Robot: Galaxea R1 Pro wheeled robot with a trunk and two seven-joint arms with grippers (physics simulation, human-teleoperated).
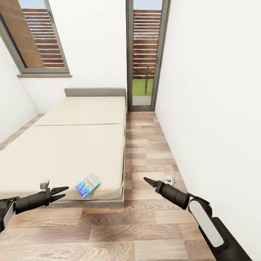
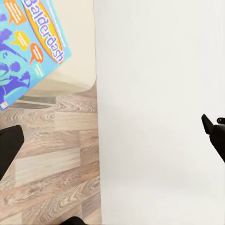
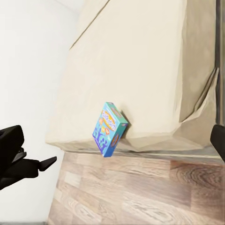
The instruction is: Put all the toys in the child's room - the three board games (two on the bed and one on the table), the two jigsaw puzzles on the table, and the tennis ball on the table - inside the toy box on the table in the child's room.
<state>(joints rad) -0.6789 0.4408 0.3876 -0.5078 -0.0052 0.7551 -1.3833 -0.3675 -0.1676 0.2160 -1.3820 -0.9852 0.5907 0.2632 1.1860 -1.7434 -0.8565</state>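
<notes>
A blue printed board game [image 1: 87, 185] lies flat on the beige bed [image 1: 72, 145], close to its front right corner. The left wrist view shows its cover [image 2: 28, 47] reading "Balderdash". In the right wrist view the box [image 3: 110, 129] rests near the mattress edge [image 3: 140, 61]. My left gripper [image 1: 65, 193] hovers open just left of the box, at the bed's front edge, holding nothing. My right gripper [image 1: 146, 179] hangs over the floor to the right of the bed, open and empty. The table, toy box, jigsaw puzzles and tennis ball are out of view.
A strip of wood-plank floor [image 1: 148, 145] runs between the bed and the white right wall [image 1: 217, 108] to a tall glass door [image 1: 145, 54]. A grey headboard [image 1: 95, 92] and a window [image 1: 40, 36] are at the back. More floor lies in front of the bed.
</notes>
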